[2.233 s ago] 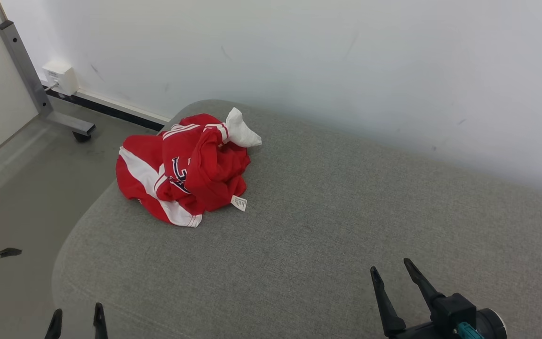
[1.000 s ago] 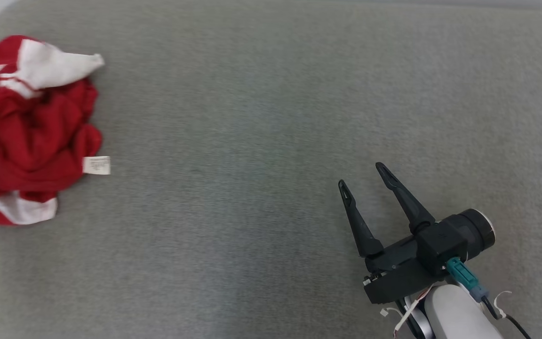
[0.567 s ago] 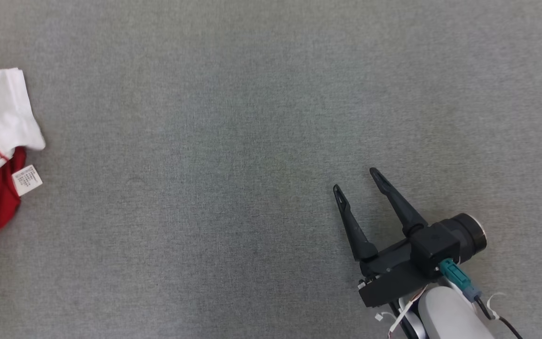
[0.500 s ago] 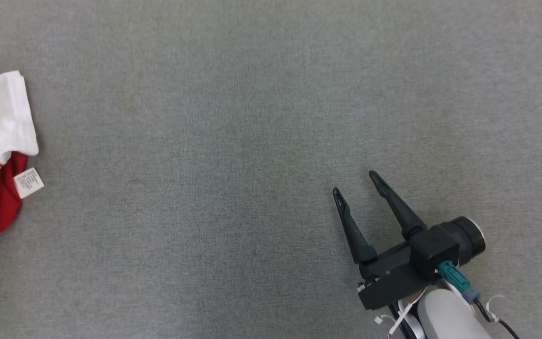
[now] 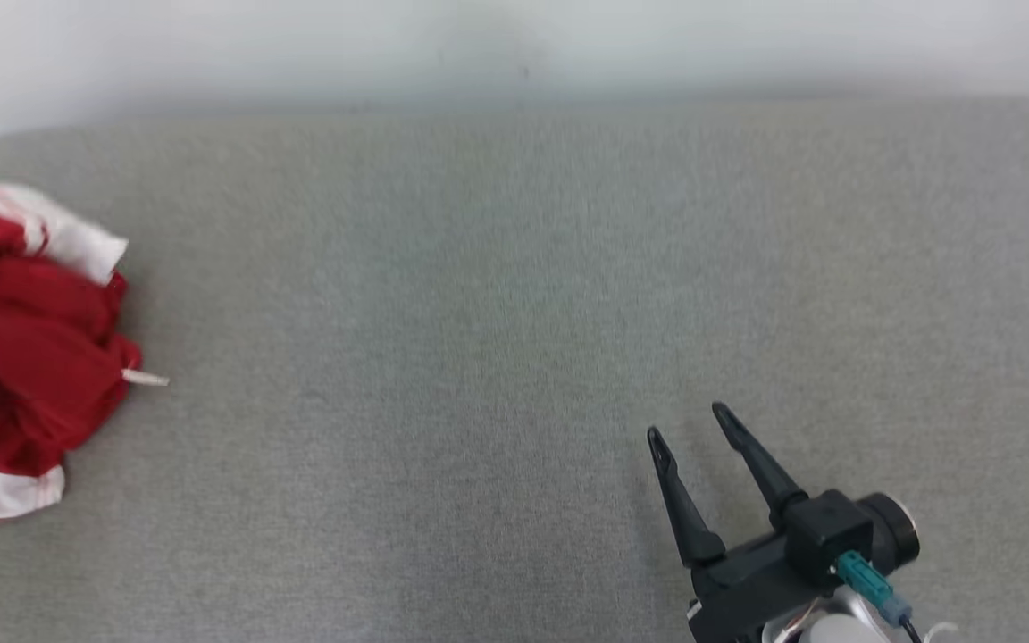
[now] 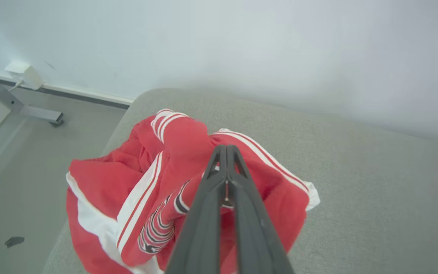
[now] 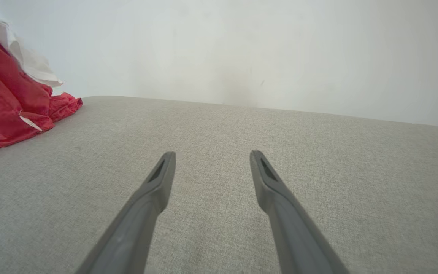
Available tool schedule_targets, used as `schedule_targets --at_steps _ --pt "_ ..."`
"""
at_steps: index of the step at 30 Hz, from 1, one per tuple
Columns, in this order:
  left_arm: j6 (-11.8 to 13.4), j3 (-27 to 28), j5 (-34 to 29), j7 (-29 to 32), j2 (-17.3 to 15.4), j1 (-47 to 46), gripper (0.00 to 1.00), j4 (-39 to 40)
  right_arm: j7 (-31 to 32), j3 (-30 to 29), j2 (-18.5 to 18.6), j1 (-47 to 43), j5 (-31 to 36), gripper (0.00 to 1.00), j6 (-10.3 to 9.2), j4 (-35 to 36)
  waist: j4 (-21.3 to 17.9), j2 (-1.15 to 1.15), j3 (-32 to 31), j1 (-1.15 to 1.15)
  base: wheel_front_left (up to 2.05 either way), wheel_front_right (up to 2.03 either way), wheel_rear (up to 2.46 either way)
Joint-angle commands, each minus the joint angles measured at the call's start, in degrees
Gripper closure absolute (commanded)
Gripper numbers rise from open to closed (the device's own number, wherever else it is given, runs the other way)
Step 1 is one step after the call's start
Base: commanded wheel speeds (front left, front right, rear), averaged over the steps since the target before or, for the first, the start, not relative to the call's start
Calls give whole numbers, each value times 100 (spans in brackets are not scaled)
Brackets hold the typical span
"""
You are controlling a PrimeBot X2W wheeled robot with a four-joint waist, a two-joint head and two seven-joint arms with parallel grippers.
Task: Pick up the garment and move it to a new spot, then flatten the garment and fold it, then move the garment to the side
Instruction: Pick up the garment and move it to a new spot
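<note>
One fold of the red jersey [image 6: 105, 179], bunched at the left edge of the grey cushion [image 5: 479, 339], is being pinched by the fully closed left gripper [image 6: 226, 150], likely for lifting. The right gripper [image 5: 687, 421] is being held wide open, empty, near the front edge.
</note>
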State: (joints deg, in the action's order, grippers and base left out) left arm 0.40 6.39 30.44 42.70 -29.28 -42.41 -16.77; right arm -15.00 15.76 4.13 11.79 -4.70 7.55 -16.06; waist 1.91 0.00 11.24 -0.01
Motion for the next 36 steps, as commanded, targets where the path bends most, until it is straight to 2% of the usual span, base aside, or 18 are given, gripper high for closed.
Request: schedule_targets --at_steps 1,6,11,19,28,32,36 --pt "-62 -82 23 -11 57 -162 100 86 -20 -24 -35 -135 -70 0 -12 -16 68 0 -653 1 0 0 0" --pt "-238 -393 83 -60 322 -697 100 286 -15 -90 -86 -359 -103 0 -12 17 -80 0 -1032 1 0 0 0" --pt "-378 -671 271 -152 737 -1213 100 336 -15 -176 -103 -516 -98 0 -12 59 -341 0 -1191 1 0 0 0" --pt "-508 -987 484 -417 1334 -1589 100 287 -15 -3 -115 -511 -98 0 -12 63 -1152 0 -1167 1 0 0 0" --pt "-583 -1253 551 -777 1716 -1204 100 85 -16 164 -122 -301 -228 0 -12 88 -2064 0 -740 1 0 0 0" --pt "-510 -1247 620 -1085 1914 -726 100 -172 -16 135 -125 -246 -281 0 -12 115 -2287 0 -569 1 0 0 0" --pt "-476 -1371 389 -1376 1915 -112 100 -585 -16 115 -126 -238 -304 0 -12 150 -2386 0 -457 1 0 0 0"
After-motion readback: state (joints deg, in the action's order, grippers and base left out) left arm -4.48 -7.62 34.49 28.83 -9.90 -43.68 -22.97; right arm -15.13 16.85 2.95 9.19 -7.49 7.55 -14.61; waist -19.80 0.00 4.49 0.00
